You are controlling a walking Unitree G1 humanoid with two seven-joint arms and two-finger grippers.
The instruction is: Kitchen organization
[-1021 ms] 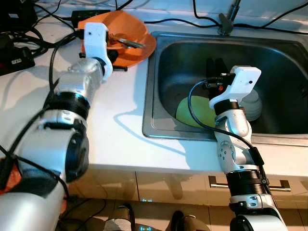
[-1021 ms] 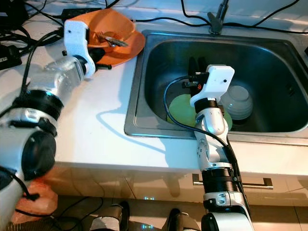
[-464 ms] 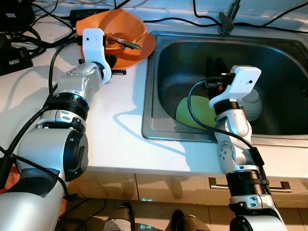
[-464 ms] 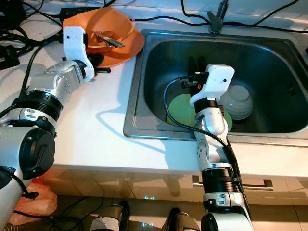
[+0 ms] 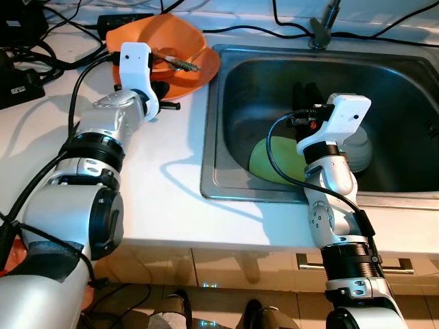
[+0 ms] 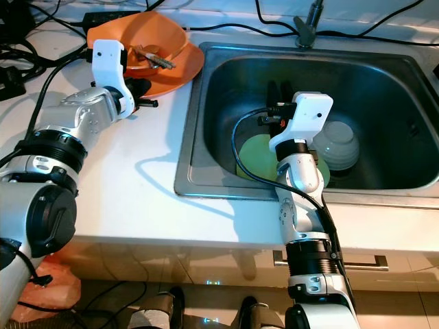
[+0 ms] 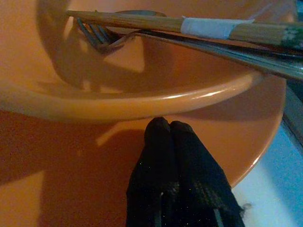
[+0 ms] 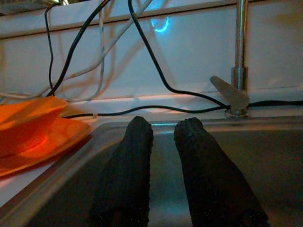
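On the far left of the white countertop [image 5: 171, 185], an orange plastic bowl [image 5: 180, 42] sits on an orange plastic plate [image 5: 199, 74], just left of the stainless steel sink [image 5: 226, 103]. A metal fork [image 7: 102, 35] and a pair of wooden chopsticks with a white paper band [image 7: 208, 27] lie across the bowl's hollow.

The left gripper [image 7: 163, 126] rests on the plate with its fingers pressed together, holding nothing, their tips just short of the bowl's outer wall. The right gripper [image 8: 163, 130] hangs over the sink basin with a narrow gap between its fingers, also empty, pointing toward the chrome tap [image 8: 239, 56] at the far rim.

Inside the sink lie a flat yellow-green plate [image 5: 271, 161] and, to its right, an upturned white ribbed bowl [image 5: 360, 147].

The orange ware looks light, rigid and glossy, so it would likely slip under a pinch on the curved wall; the thin plate rim, or the bowl's lip taken between the fingers, seems the surer hold. The loose cutlery would probably slide or spill if the bowl tilts. The white bowl looks ceramic, heavier and breakable.

The countertop is smooth and level. Black cables [image 5: 48, 41] trail across its far left side and along the wall behind the sink, and could snag an arm.
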